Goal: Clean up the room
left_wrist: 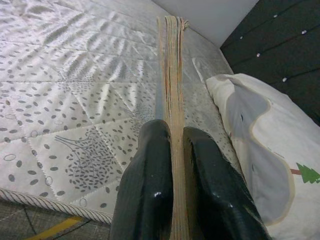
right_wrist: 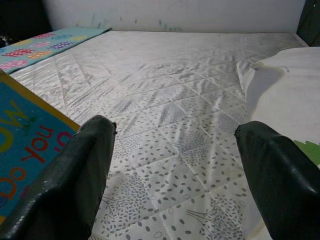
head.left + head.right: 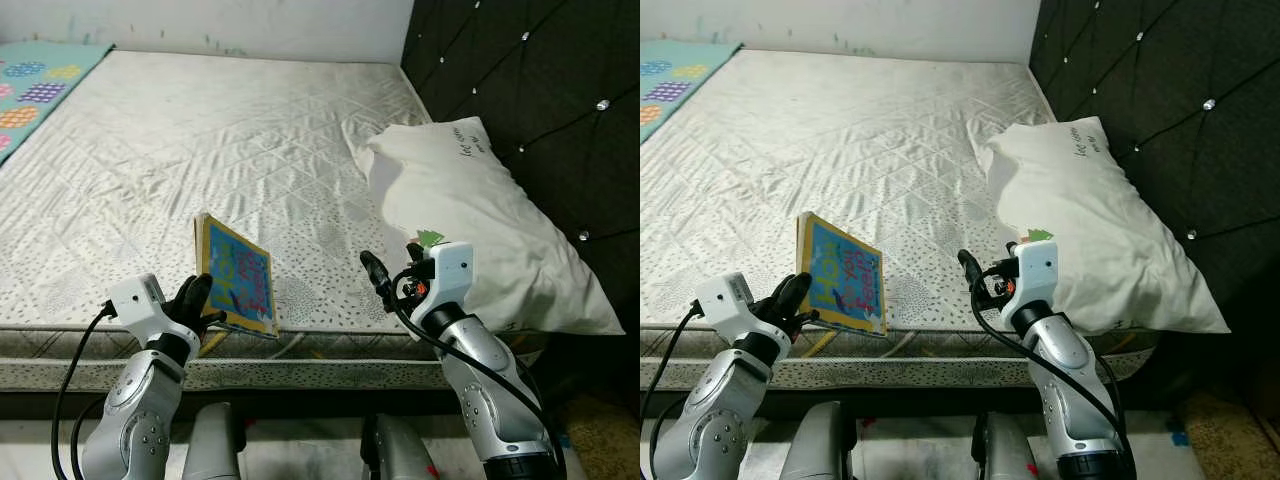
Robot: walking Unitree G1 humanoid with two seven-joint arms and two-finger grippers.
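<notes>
Left wrist view: left pincer [image 1: 172, 200] clamped on book [image 1: 172, 75] — upright on edge, pages pointing up the mattress [image 3: 150, 150].

Most of the mattress [image 3: 200, 150] lies bare toward its far edge and left side. A pillow [image 3: 480, 220] blocks the right edge by the headboard [image 3: 540, 90]. A book [image 3: 237, 276] stands tilted at the near edge.

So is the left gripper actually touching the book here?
Touching. The left wrist view shows the left gripper with both black fingers pressed against the sides of the book, clamping its page edge between them.
</notes>
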